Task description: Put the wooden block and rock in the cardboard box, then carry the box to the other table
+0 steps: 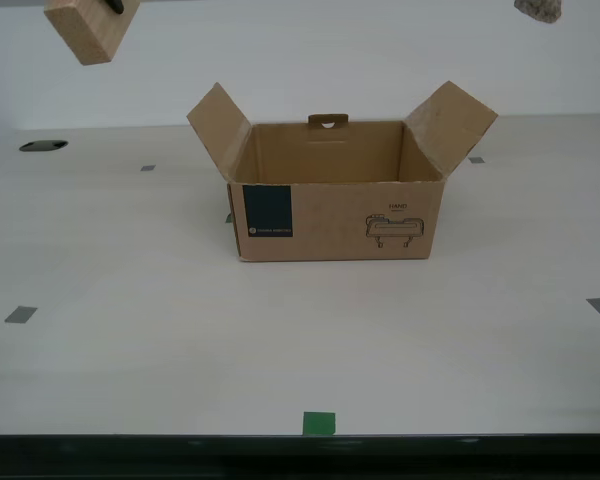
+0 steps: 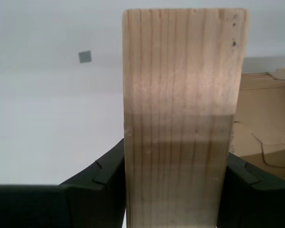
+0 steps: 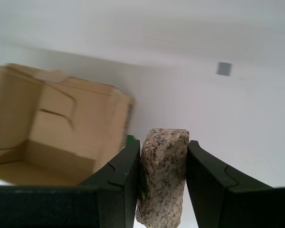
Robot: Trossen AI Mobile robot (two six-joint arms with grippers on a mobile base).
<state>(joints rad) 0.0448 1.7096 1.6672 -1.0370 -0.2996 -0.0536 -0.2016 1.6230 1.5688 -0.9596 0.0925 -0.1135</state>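
Pale wood-grain tabletop [image 1: 130, 350] stretches under the rig, dotted with grey tape marks and one green square at its near edge, with a plain white wall behind. At its middle stands the cardboard box [image 1: 335, 215], open, side flaps splayed outward, handle tab up at the back, nothing visible inside. Both objects are in the air, each to one side of the box and well above it. My second gripper [image 2: 175, 190] is clamped across the wooden block [image 2: 183, 114], which shows at the exterior view's upper left. My first gripper [image 3: 164, 190] pinches the rock [image 3: 162, 175], just visible at the exterior view's upper right. So I judge the loading step is mid-way: picked up, not yet dropped in. Next I need to swing each arm inward over the opening, clear of the raised flaps, lower a little, then release one at a time so they don't collide
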